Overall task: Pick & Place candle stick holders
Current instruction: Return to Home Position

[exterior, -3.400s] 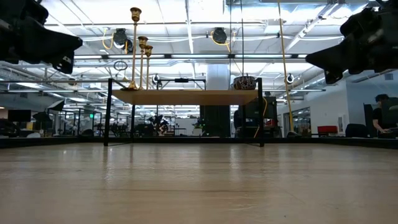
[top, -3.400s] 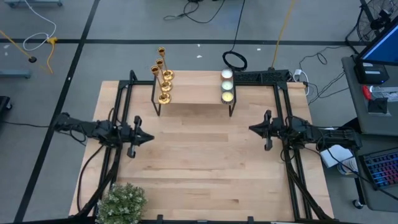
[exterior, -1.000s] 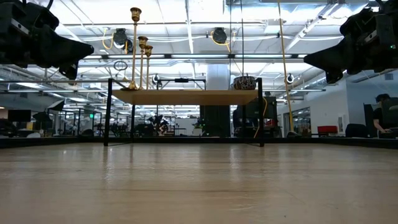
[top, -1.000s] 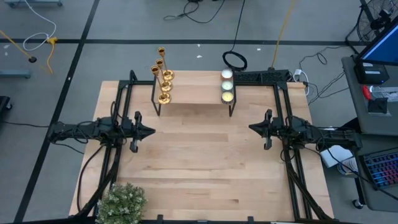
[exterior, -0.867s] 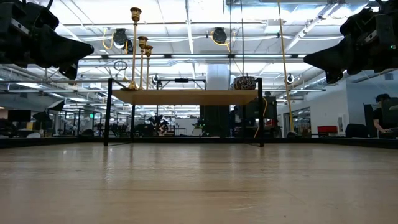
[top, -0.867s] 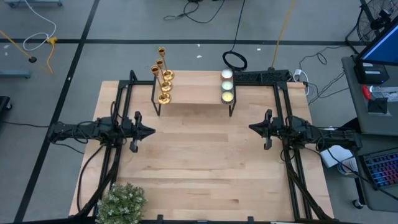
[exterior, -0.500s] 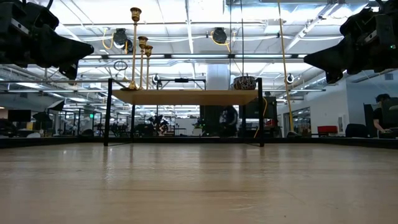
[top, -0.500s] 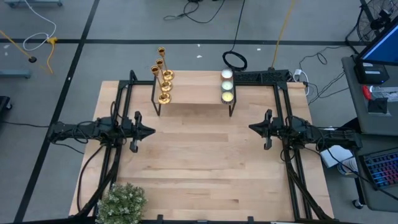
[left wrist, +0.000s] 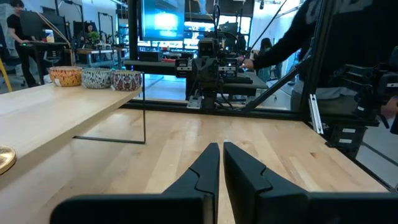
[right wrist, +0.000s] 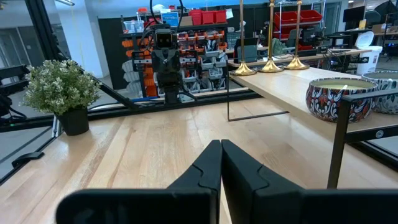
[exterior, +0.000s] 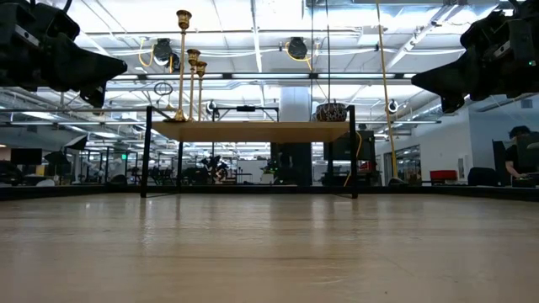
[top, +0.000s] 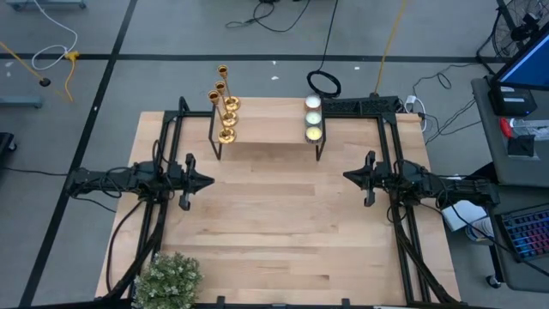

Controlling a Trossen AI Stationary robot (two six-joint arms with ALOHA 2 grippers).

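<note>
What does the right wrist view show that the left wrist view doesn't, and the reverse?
Right wrist only: the potted plant and all three candle stick holders in a row on the shelf. Left wrist only: all three patterned candles and a person's dark sleeve. Both: the shelf, the table, and a shut gripper up front (left gripper, right gripper).
</note>
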